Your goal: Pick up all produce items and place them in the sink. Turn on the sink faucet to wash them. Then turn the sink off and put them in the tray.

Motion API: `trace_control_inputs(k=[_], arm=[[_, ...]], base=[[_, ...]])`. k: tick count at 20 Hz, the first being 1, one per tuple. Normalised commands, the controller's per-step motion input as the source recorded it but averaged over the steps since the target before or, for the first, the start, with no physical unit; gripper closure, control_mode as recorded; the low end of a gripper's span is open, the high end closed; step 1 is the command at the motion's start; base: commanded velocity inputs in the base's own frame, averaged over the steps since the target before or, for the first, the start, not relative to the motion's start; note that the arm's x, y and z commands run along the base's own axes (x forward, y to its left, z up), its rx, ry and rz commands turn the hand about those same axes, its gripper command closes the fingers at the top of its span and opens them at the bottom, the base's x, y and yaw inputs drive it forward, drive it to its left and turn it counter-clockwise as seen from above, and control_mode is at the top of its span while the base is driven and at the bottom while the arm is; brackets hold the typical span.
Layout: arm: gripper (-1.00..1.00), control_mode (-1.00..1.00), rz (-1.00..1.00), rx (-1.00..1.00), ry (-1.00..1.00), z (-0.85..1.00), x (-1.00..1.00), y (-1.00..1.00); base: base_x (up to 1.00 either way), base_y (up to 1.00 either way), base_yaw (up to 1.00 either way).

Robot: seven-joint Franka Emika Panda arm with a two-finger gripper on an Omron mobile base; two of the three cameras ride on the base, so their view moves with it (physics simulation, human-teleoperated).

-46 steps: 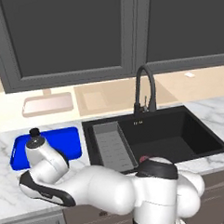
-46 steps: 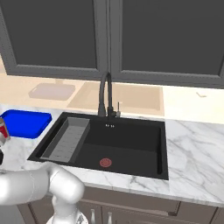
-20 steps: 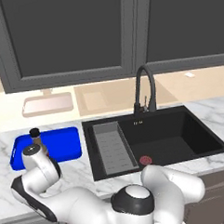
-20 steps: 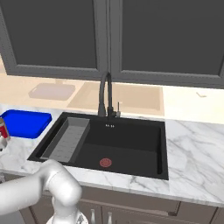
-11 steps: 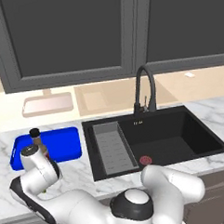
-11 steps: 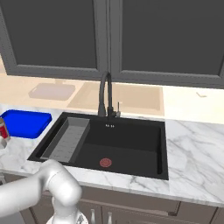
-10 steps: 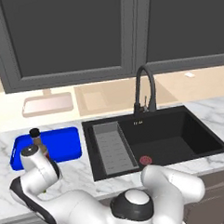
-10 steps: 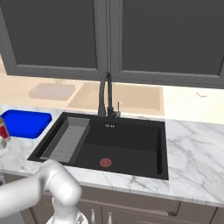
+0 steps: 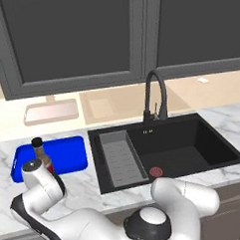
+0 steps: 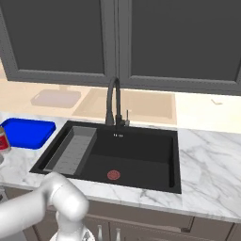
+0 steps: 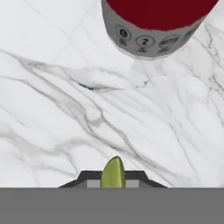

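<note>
Lime (image 11: 113,173) sits clamped in the tool (image 11: 113,178) above bare marble counter (image 11: 65,113), bottle (image 11: 153,26) beyond.

Yellow-green lime (image 11: 113,173) upright between pincer tips, over marble

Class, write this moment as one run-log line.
phase: grasping | claw: closing on lime | counter: bottle beside | sink: no produce | tray: no produce
</note>
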Motion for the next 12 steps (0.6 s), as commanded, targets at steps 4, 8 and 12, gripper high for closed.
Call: trace_control_inputs(k=[4,8,12], arm=[[1.00,-1.00,-0.03,0.02,-0.03,0.02,-0.05,-0.20],[1.00,-1.00,0.00,0.02,-0.10,0.23,0.00,-0.61],[1.00,-1.00,-0.02,0.02,-0.11,0.34,0.00,-0.50]], base=[[0.00,0.00,0.00],[0.00,0.00,0.00],[0.00,0.00,0.00]])
